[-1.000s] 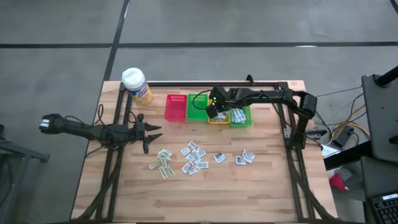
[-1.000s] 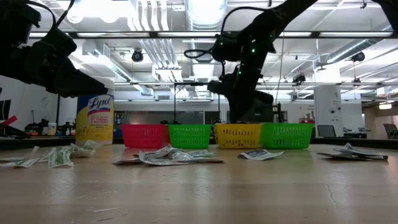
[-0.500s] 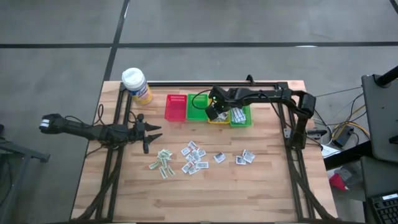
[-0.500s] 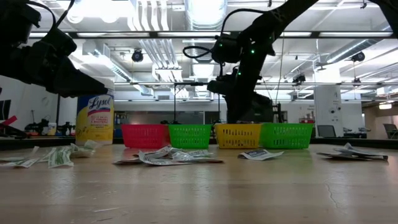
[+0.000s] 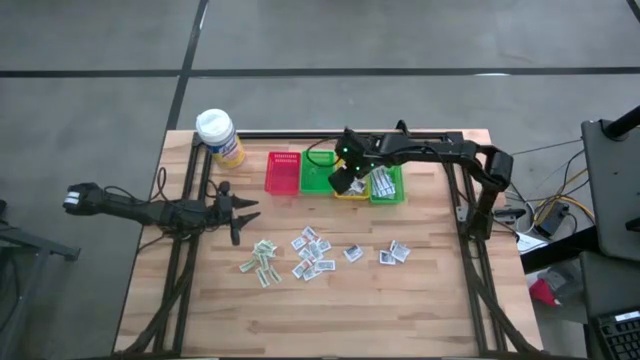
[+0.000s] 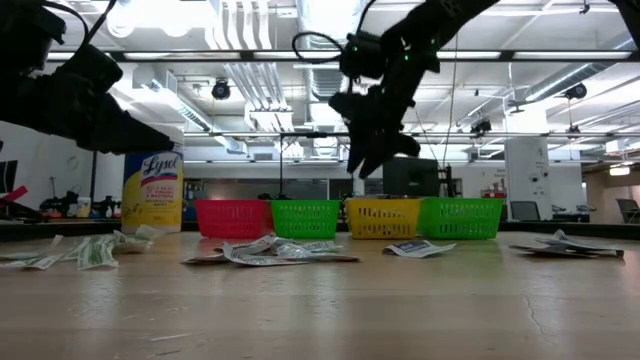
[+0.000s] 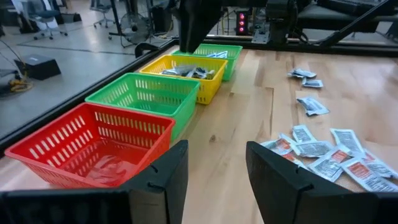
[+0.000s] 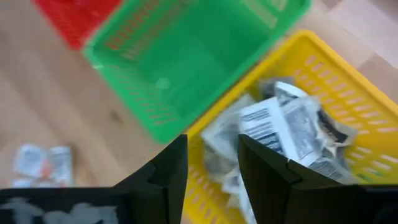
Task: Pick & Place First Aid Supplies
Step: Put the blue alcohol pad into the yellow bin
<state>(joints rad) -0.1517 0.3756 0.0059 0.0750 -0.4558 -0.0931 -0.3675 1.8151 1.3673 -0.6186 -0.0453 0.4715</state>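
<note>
Small flat white packets (image 5: 312, 252) with grey-blue, green or reddish print, scattered mid-table, nearer than the baskets. Across the far side, left to right: red basket (image 5: 282, 172), green basket (image 5: 317, 172) looking bare inside, yellow basket (image 8: 323, 93) heaped with packets, second green basket (image 5: 387, 186) also holding some. Right gripper (image 5: 345, 180) above the yellow basket, fingers spread, nothing pinched, packets just below. Left gripper (image 5: 243, 212) at the table's left, fingers parted, clear of the packets.

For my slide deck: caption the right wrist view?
Open right gripper above yellow basket filled with packets, empty green basket beside.
</note>
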